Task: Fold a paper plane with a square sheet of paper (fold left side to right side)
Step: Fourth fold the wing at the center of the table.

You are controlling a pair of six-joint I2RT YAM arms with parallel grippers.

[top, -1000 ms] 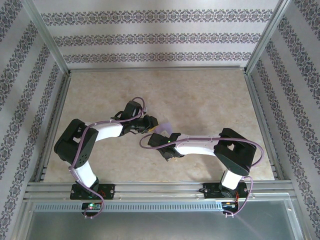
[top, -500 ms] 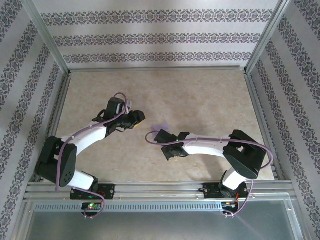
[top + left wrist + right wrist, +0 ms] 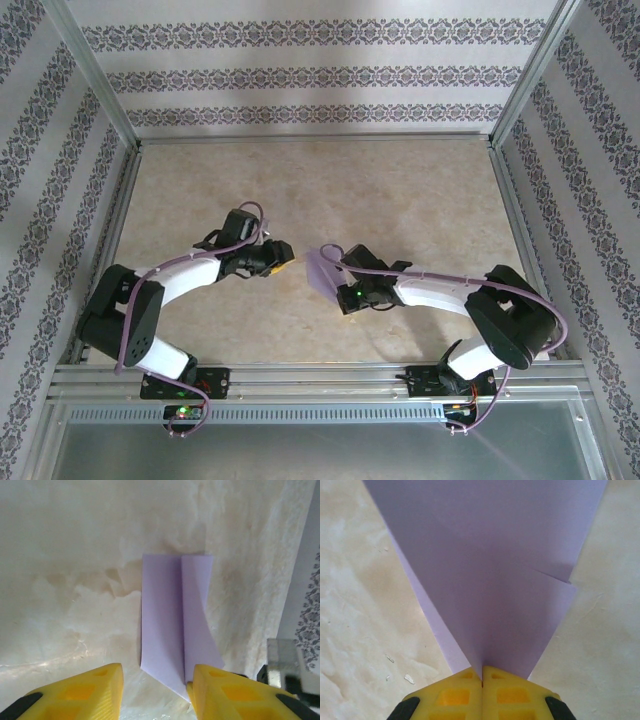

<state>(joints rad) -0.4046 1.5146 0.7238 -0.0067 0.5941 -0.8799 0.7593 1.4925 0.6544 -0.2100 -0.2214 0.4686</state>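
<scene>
The purple paper (image 3: 175, 625) is folded into a narrow shape with a centre crease and a pointed end; I cannot tell whether it is a finished paper plane. My right gripper (image 3: 481, 676) is shut on its pointed end, with the paper (image 3: 490, 570) fanning away from the yellow fingers. From above, the paper (image 3: 322, 268) juts left from the right gripper (image 3: 340, 277) over the middle of the table. My left gripper (image 3: 156, 692) is open, and the point of the paper lies close to its right finger (image 3: 225, 690). From above, the left gripper (image 3: 282, 264) sits just left of the paper.
The marbled beige tabletop (image 3: 400, 190) is bare at the back and on both sides. Metal frame rails (image 3: 300, 378) run along the near edge, and patterned walls (image 3: 300, 75) close in the other sides.
The left gripper has let go, opened and drawn back to the left of the paper. The right arm has turned its gripper and the paper in place, leaving the paper in plain sight.
</scene>
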